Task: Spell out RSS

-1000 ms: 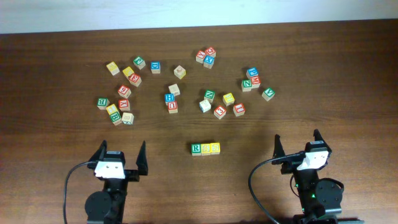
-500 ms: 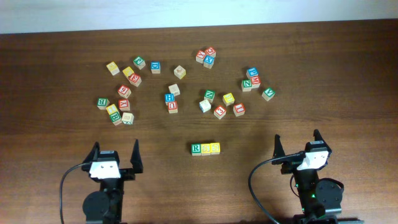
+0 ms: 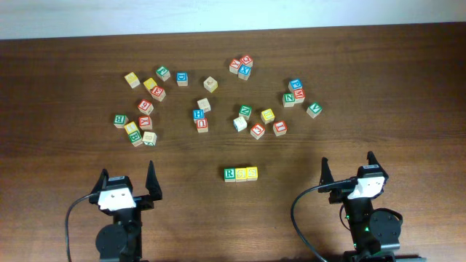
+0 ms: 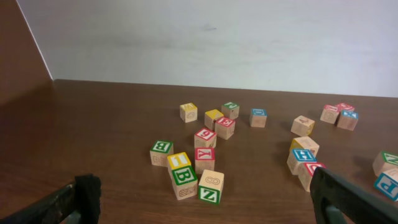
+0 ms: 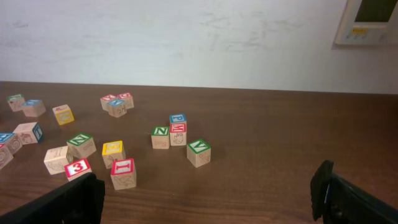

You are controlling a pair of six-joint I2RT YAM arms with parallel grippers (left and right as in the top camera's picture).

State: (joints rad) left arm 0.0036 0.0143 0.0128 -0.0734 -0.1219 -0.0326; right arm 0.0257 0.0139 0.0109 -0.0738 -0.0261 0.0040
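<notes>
Three cubes stand side by side in a row near the table's front middle: a green-and-white R cube (image 3: pixel 230 174), then two yellow S cubes (image 3: pixel 242 174) (image 3: pixel 252 173). The row is out of view in both wrist views. My left gripper (image 3: pixel 128 180) is open and empty at the front left, well left of the row. My right gripper (image 3: pixel 348 167) is open and empty at the front right. Each wrist view shows its own jaws wide apart with letter cubes on the table seen between them.
Several loose letter cubes lie across the far half of the table: a left cluster (image 3: pixel 140 120), a middle group (image 3: pixel 200 116), three at the back (image 3: pixel 241 67), and a right group (image 3: pixel 295 93). A green Z cube (image 4: pixel 209 186) lies nearest the left gripper.
My left arm has moved left, away from the row. The right arm and all cubes have not moved.
</notes>
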